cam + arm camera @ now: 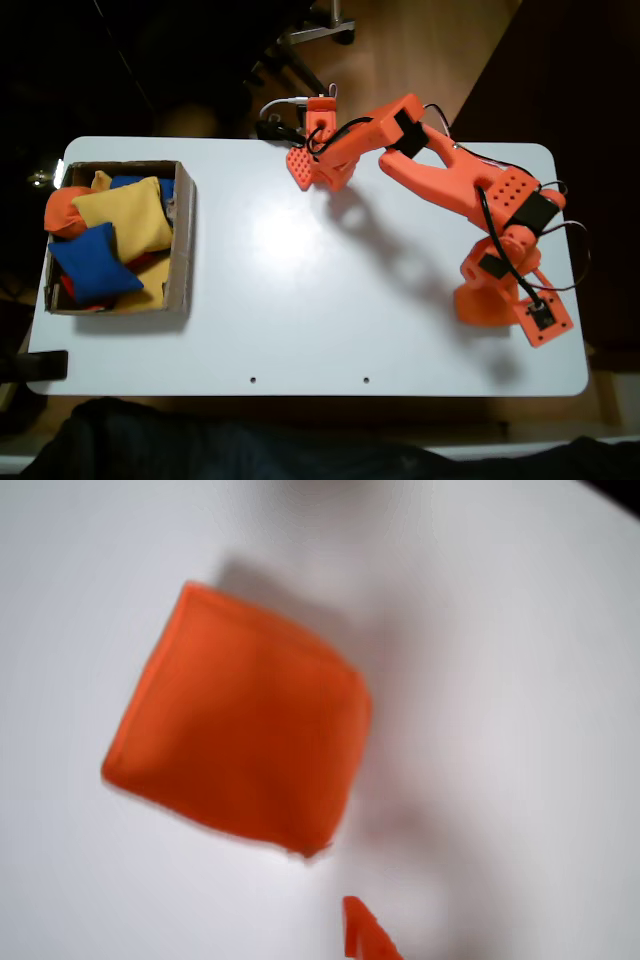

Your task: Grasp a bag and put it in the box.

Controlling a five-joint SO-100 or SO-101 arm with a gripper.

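Orange bean bag (240, 725) is lying ungrasped on the table (300, 290) near its far edge, the hand (318, 160) hovering above, its jaws wide open, the cardboard box (182, 240) awaiting it.

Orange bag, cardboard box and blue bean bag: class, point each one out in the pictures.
Orange bag (240, 730), wrist view, middle of its fabric face.
Cardboard box (184, 240), fixed view, its right-hand wall.
Blue bean bag (92, 262), fixed view, middle of its top.

Orange bag (240, 730) flat on table
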